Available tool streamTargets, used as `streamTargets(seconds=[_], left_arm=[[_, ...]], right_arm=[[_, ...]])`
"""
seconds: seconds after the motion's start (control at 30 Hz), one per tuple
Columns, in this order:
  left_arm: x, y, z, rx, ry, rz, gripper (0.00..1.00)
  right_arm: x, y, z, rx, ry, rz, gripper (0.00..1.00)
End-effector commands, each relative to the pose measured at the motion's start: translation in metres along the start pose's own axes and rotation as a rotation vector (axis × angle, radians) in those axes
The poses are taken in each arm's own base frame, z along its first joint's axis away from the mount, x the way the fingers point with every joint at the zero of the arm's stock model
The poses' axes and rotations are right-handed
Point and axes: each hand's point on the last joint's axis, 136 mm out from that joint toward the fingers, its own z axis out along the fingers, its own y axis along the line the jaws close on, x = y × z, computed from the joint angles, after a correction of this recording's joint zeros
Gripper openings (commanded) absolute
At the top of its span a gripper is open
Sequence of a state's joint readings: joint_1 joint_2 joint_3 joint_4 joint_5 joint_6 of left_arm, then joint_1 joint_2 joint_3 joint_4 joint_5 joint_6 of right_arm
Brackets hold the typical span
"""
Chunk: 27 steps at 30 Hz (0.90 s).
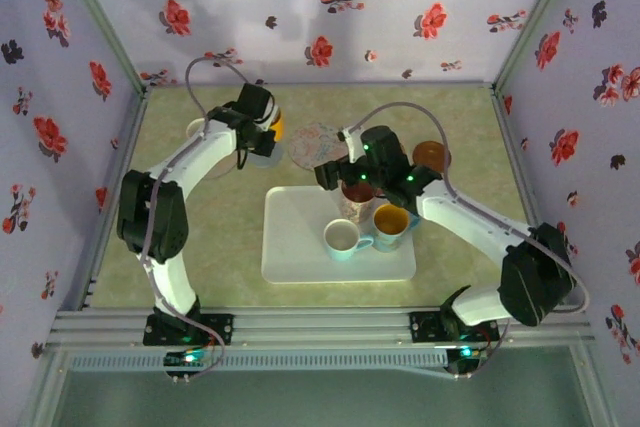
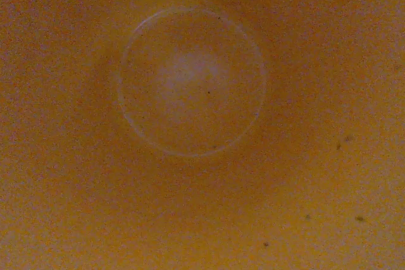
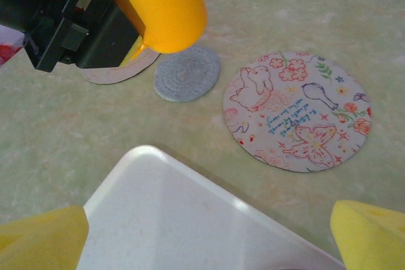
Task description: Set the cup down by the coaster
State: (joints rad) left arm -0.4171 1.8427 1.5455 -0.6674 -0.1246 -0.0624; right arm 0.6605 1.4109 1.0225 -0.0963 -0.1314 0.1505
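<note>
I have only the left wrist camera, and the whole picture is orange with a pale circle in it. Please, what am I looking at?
Observer: You are looking into the yellow cup; the left gripper is shut on it.
Operator: Is a coaster near the cup?
Observer: Yes. In the right wrist view a grey round coaster lies on the table, close to the cup's bottom.
Operator: And the right arm, where is it?
Observer: The right gripper is open, above a corner of the white tray.
</note>
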Motion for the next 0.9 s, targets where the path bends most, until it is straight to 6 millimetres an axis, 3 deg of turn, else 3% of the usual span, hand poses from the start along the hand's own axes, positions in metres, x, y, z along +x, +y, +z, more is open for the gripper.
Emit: streamTargets(seconds=[0.0, 0.43, 0.87], left_arm=[[-0.029, 0.009, -0.006, 0.006, -0.082, -0.069, 0.00], [-0.011, 0.013, 0.039, 0.014, -0.003, -0.120, 0.00], [0.003, 0.024, 0.057, -0.026, 0.035, -0.134, 0.00]], right_arm=[[-0.020, 0.007, 0.005, -0.044, -0.044, 0.027, 0.99], [-0.020, 0.011, 0.027, -0.083, -0.021, 0.065, 0.99], [-0.005, 0.013, 0.030, -0.092, 0.048, 0.070, 0.99]])
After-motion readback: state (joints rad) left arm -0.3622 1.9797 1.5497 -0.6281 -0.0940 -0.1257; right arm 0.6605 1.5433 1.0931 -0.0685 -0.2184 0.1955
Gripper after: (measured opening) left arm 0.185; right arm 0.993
